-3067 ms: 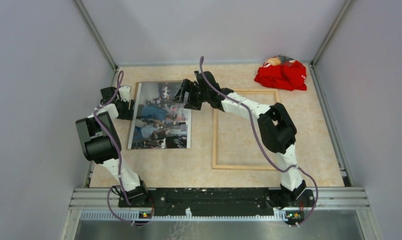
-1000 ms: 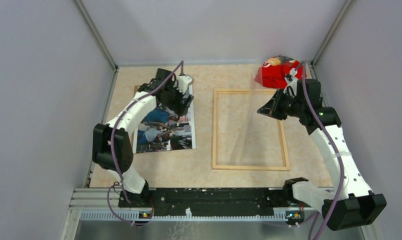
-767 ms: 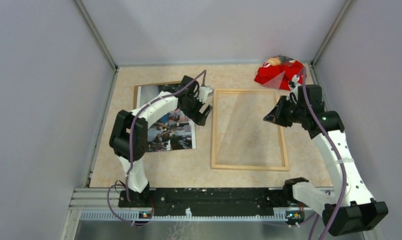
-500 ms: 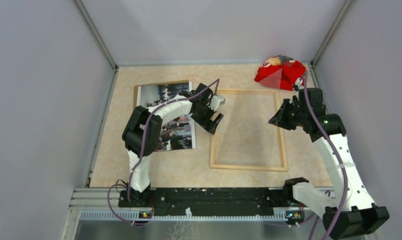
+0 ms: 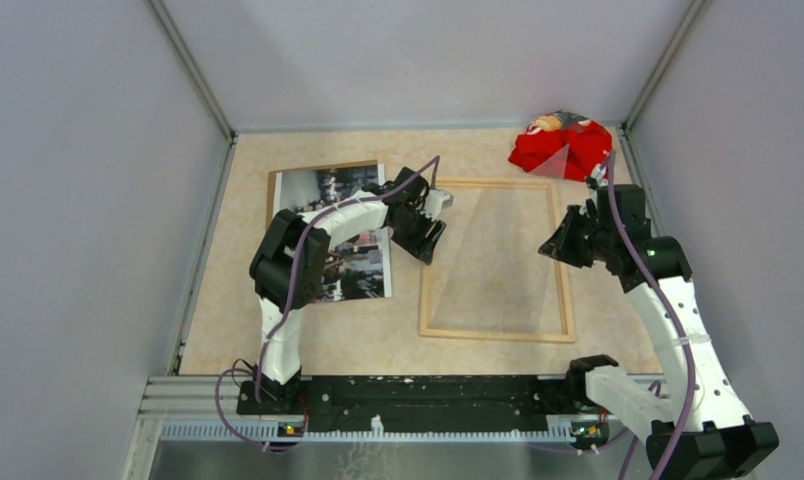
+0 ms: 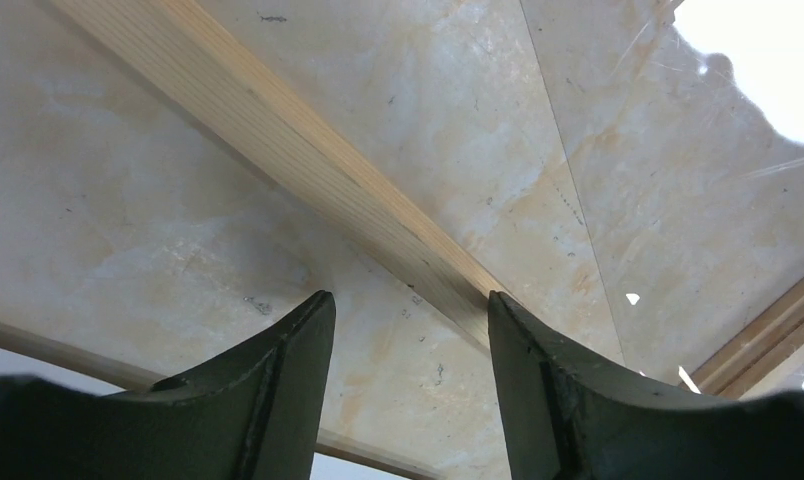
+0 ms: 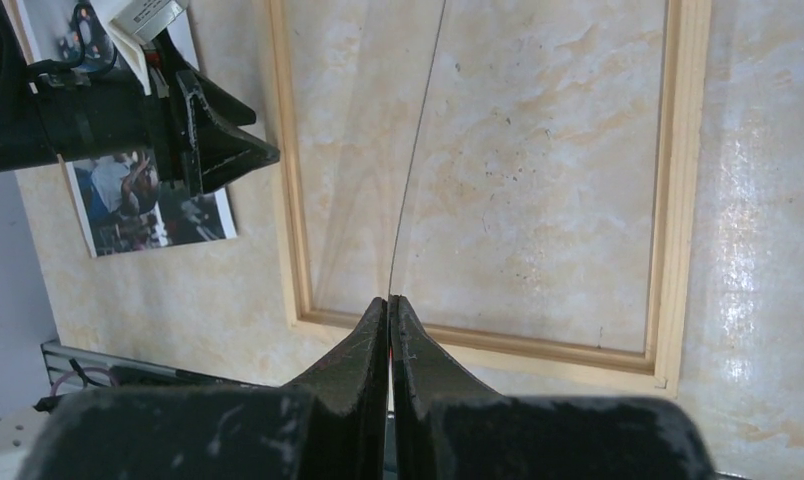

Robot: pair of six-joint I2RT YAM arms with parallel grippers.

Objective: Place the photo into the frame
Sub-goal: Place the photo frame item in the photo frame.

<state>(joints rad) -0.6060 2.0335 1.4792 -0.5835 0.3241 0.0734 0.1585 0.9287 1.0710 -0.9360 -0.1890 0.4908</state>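
We clench our right hand [image 7: 389,300] on the clear pane's [image 5: 503,240] edge, tilted above the frame [image 5: 493,331] lying on the desk [image 5: 378,330]. Our left hand [image 6: 410,300], released, straddles the frame's left rail. The photo [image 5: 358,270] lies just left; 1 red cloth [image 5: 563,150] sits beyond.

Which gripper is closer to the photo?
Left. The left gripper sits just off the right edge of the photo, at the left rail of the frame; the right gripper, pinching the clear pane, is across the frame at its right rail.
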